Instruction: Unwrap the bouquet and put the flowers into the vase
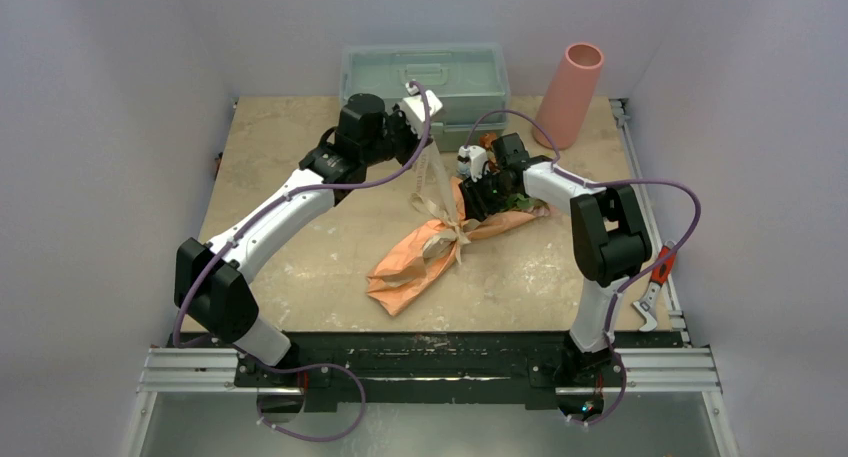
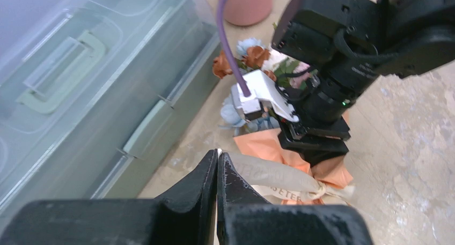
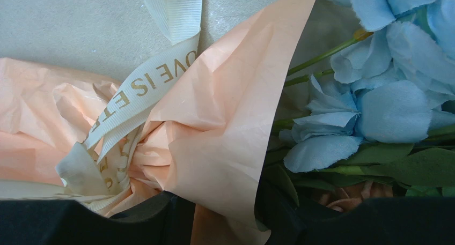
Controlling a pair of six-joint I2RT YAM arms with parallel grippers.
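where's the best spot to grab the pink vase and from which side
Likely the rim, from straight above: the vase stands upright with its round mouth open upward, so one finger can go inside the wall and one outside. A side approach from the left looks cramped, since the lidded plastic box stands near it there.

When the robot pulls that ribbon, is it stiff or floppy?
Probably floppy: the ribbon is thin flat cloth, and it curls and folds where it ties the bouquet. Pinched in the shut left gripper, it should pull into a line but could never push anything. Its ribbed weave may help it stay pinched.
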